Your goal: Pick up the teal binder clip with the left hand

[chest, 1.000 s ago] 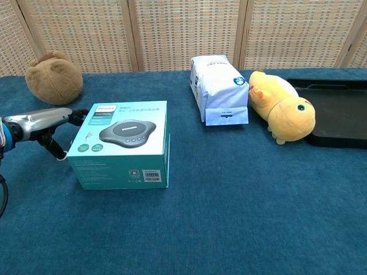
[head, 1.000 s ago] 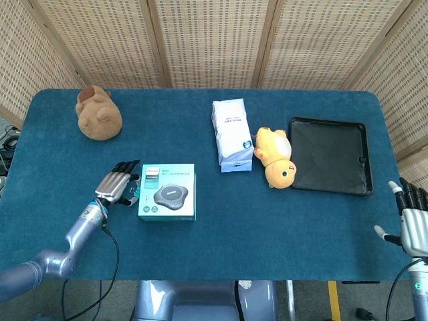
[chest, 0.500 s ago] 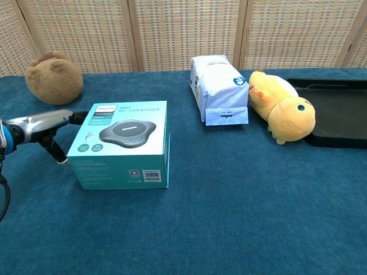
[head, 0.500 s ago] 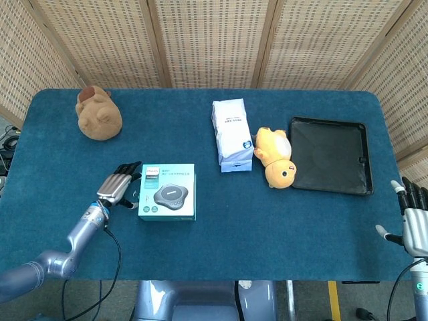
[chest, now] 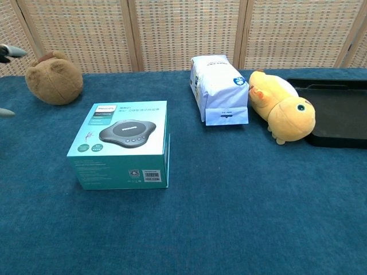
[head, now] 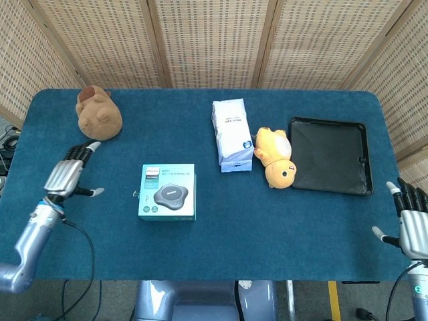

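Note:
The teal binder clip [head: 136,196] shows only as a tiny shape on the cloth, against the left side of the teal speaker box [head: 168,192]. In the chest view the box [chest: 121,143] hides it. My left hand [head: 67,176] hovers well to the left of the box with its fingers spread and nothing in them. Only its fingertips [chest: 10,51] reach the chest view's left edge. Off the table's front right corner my right hand [head: 413,225] is held up, fingers apart and empty.
A brown plush [head: 98,114] lies at the back left. Mid-table, a white pouch [head: 231,134] lies beside a yellow plush [head: 276,157], with a black tray [head: 330,155] to their right. A cable [head: 85,267] hangs below my left arm at the front edge.
My left hand has pulled away from the box's left side, going left and upward, and its fingers have opened. The clip stays by the box. My right hand has barely moved.

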Controlling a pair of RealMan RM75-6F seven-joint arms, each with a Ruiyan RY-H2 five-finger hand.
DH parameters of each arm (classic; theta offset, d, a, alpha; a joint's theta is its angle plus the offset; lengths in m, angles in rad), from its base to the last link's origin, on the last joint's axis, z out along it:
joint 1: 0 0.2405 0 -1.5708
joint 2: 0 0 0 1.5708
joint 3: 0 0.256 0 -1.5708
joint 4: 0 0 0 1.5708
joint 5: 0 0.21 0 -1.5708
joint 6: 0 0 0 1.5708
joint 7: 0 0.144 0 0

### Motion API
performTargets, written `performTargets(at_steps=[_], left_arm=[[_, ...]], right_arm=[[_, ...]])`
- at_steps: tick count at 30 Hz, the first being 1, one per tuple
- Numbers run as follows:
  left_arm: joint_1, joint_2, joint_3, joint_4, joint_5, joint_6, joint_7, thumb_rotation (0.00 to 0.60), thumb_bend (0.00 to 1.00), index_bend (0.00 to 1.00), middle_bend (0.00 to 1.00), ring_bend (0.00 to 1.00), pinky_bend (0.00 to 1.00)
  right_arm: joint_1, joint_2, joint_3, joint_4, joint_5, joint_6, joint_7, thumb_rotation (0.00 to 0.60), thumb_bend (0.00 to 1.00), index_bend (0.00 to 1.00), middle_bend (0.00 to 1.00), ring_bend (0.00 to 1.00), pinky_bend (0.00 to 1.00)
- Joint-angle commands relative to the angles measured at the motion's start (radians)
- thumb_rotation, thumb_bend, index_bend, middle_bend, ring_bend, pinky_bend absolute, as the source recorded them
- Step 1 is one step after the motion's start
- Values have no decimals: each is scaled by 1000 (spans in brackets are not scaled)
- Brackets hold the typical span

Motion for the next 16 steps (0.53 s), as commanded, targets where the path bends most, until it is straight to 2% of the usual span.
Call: performTargets(at_steps=[1, 5, 9, 16], left_arm=[[111, 88, 11, -106, -2, 143, 52, 600, 97, 0, 0, 0, 0], [185, 119, 39, -168, 8, 237, 83, 600, 88, 0, 0, 0, 0], [282, 128, 93, -206, 69, 369, 113, 600, 87, 0, 0, 0, 0], [326, 142, 128, -224, 100, 396, 148, 600, 84, 0, 0, 0, 0]], right_arm=[[1, 0, -3, -1, -7, 1, -3, 600, 0, 85, 0, 0, 0], [1, 0, -7, -4, -17, 4, -6, 600, 0, 86, 0, 0, 0], [-4, 6, -11, -14, -34, 21, -4, 600, 0, 86, 0, 0, 0], [-9, 13, -17, -22, -47, 29, -4, 600, 0, 85, 0, 0, 0]])
